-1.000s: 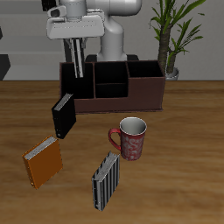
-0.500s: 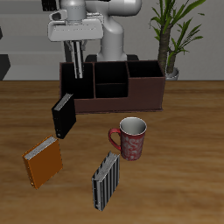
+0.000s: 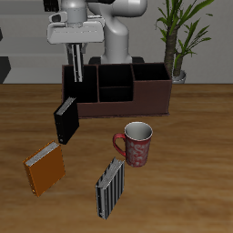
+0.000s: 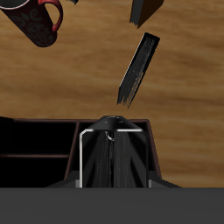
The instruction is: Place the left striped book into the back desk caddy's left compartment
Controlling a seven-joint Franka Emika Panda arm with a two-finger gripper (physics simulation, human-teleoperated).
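My gripper (image 3: 76,55) is shut on the left striped book (image 3: 76,68), a thin dark book with narrow white stripes that hangs upright from the fingers. It hangs over the left compartment (image 3: 80,88), the black-walled end section of the back desk caddy (image 3: 150,98), and its lower edge is about level with the caddy's rim. The wrist view looks down along the book (image 4: 110,162) into that dark section (image 4: 131,162), with the wooden table beyond the caddy wall.
A plain black book (image 3: 65,120) leans on the table just in front of the caddy, also seen as the black book (image 4: 138,66). Nearer the front edge are an orange-brown book (image 3: 44,168), another striped book (image 3: 111,188) and a red patterned mug (image 3: 136,143). A potted plant (image 3: 180,36) stands behind the caddy.
The gripper has carried the striped book a little sideways along the caddy, toward its black-walled end section. Nothing on the table has moved.
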